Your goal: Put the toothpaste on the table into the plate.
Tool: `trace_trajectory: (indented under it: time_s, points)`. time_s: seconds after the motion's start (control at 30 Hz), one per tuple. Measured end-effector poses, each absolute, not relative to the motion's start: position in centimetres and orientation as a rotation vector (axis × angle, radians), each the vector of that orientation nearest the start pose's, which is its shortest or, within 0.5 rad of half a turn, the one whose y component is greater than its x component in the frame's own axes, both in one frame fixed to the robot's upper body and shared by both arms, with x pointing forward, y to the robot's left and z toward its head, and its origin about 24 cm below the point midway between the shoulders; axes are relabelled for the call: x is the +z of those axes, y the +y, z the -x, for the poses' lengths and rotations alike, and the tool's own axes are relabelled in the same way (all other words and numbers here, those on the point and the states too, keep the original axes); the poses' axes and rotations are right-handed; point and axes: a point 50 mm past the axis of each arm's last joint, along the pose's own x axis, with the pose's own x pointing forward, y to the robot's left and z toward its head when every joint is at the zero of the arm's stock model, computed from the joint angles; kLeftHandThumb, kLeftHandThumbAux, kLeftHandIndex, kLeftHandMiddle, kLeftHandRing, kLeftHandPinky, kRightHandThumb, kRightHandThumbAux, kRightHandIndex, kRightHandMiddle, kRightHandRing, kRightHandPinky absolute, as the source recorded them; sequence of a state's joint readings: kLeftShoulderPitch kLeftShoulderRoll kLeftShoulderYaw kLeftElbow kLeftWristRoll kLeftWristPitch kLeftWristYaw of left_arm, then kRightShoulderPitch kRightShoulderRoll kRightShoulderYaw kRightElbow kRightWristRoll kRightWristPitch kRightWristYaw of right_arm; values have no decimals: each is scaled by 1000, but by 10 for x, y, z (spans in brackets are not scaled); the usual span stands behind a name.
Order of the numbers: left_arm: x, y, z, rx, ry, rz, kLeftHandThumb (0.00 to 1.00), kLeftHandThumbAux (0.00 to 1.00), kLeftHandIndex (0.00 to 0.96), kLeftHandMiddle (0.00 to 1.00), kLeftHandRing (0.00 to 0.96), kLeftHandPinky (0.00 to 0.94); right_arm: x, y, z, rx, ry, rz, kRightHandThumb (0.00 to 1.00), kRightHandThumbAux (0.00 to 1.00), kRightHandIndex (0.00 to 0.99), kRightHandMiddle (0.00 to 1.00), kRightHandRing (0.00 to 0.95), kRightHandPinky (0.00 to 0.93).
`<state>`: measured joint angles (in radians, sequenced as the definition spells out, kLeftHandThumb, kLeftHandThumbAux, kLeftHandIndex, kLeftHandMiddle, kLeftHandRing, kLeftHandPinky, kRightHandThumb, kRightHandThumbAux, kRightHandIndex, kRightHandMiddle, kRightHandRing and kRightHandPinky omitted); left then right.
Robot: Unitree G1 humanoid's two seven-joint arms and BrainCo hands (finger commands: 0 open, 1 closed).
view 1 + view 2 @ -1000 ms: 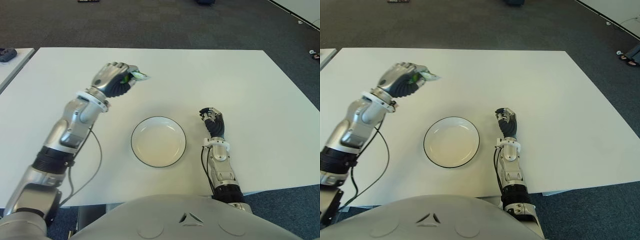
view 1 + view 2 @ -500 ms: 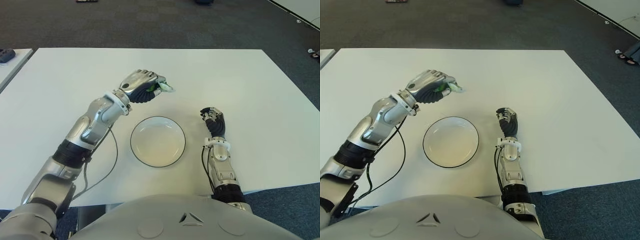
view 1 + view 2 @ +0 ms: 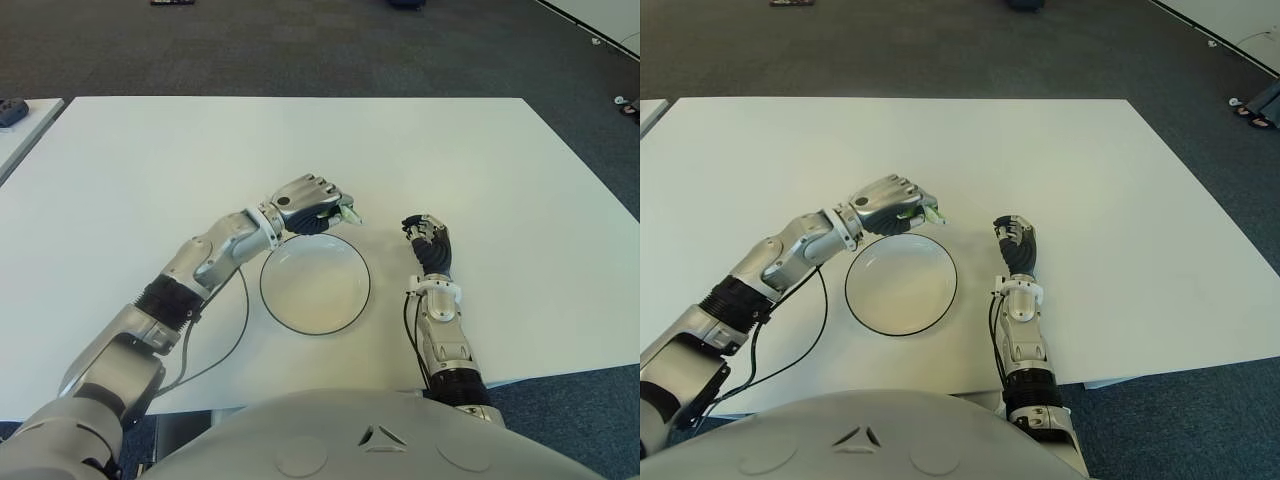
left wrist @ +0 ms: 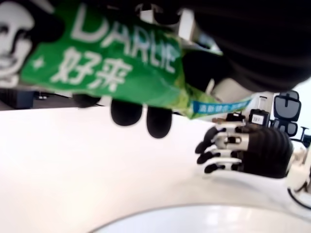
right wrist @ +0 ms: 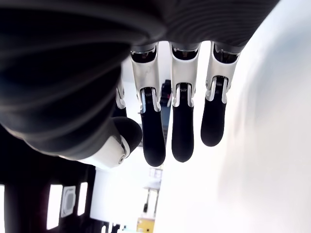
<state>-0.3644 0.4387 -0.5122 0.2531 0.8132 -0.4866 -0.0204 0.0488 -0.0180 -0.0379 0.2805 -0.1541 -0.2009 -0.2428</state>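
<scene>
One robot hand (image 3: 312, 205) w/ toothpaste (image 3: 349, 212), now at plate (image 3: 290, 318) rim.

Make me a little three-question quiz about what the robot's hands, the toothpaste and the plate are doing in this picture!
1. True or false: the toothpaste already lies inside the plate.
2. Which hand holds the toothpaste? A) left hand B) right hand C) neither
3. Fill in the gap: the right hand shows beside the plate, on the plate's ____ side, holding nothing.

Key
1. False: the left hand grips it just over the plate's far rim.
2. A: the left wrist view shows the green tube held in its fingers.
3. right: its fingers are relaxed, and the white table shows under it.
</scene>
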Motion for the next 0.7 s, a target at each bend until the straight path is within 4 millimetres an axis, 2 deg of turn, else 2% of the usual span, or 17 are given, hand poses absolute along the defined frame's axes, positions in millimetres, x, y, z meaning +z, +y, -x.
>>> trace_trajectory:
  time_s: [0.3,0.7]
  points:
    - [38,84,-266,-914,-592,-1325,844,671,413,581,712,686,-13,-175,-231,-257,110,181,710,731,423,450,421,423]
    - [28,87,-258,-995,-615,-1301,843,672,409,576,713,697,-13,-177,-231,-261,110,185,708,731,424,454,425,422]
